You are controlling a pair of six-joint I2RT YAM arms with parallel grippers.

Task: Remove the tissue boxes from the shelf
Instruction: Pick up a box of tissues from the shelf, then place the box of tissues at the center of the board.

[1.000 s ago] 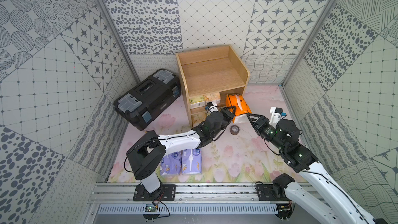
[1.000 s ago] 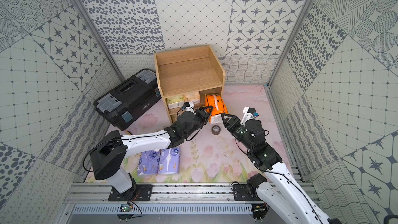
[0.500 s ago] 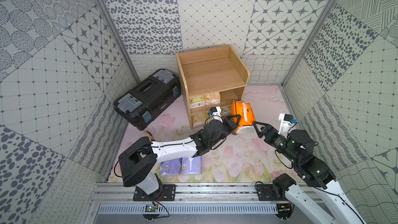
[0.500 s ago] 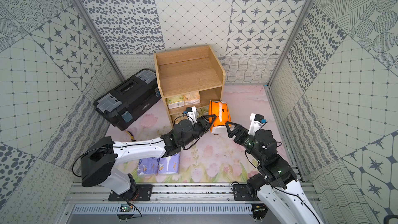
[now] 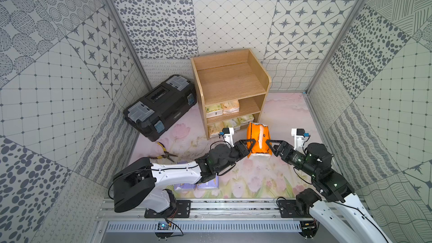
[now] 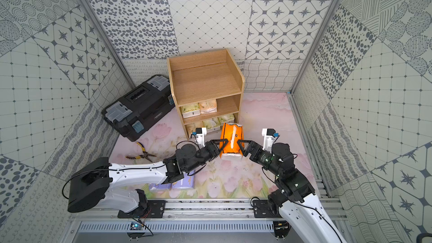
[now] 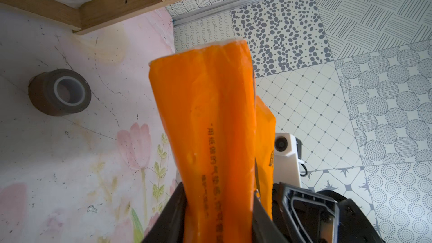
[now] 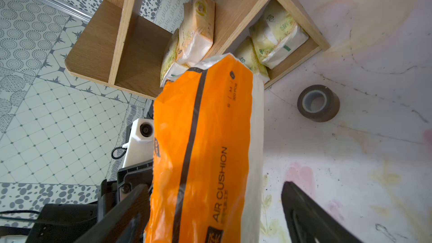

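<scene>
**Finding: orange pack (image 5: 259, 136) out of shelf (image 5: 233, 85)**

It hangs in front of the shelf's lower tiers. The left gripper (image 5: 252, 147) has its jaws clamped on one side; the right gripper (image 5: 269, 147) has its jaws apart around the other. Five cream packs (image 5: 222, 109) lie on the middle and bottom tiers.

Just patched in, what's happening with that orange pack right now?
The left tool is clamped on the orange tissue pack, holding it in front of the shelf. The right tool stands open around the pack, not gripping. Five cream packs sit on the shelf's two lower tiers; two lavender packs lie on the mat.
</scene>
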